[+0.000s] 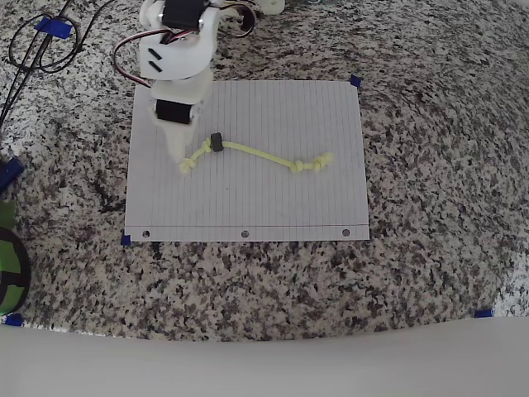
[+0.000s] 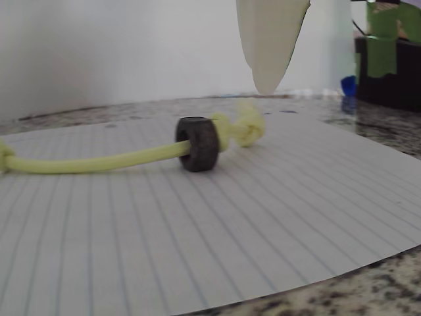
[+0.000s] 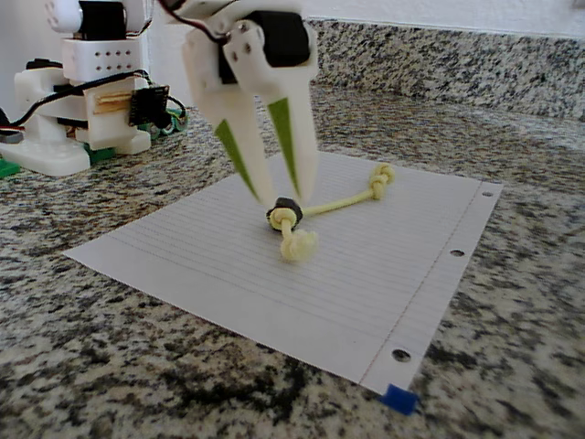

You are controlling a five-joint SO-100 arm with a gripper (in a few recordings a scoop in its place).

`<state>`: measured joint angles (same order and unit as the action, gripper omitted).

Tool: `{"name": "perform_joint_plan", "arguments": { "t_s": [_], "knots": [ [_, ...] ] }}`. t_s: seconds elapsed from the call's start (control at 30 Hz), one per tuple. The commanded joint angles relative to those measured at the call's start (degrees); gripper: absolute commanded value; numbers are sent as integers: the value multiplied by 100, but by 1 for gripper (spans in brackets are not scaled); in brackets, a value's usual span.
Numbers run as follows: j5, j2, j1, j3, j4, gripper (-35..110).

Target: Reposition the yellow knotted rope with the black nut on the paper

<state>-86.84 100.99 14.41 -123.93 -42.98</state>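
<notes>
Paper (image 1: 273,198) lying flat on speckled granite counter (image 1: 430,165), filling centre of frame, three punched holes running along its lower edge. Yellow knotted rope (image 1: 256,155) stretching across paper's middle, left knot sitting lower left, right knots sitting centre right. Black nut (image 1: 216,142) sitting on rope near left end. White arm reaching down from upper left, gripper (image 1: 177,149) pointing just left of nut; jaw state hidden. Black cables (image 1: 33,50) coiling in upper left corner.

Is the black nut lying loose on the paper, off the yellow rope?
No, the black nut is threaded on the yellow rope, beside its end knot.
</notes>
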Motion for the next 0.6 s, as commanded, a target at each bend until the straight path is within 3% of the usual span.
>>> {"name": "perform_joint_plan", "arguments": {
  "t_s": [0.0, 0.57],
  "knots": [
    [105, -193, 123, 475, -185, 37],
    [387, -1020, -325, 1046, -290, 38]
  ]
}}
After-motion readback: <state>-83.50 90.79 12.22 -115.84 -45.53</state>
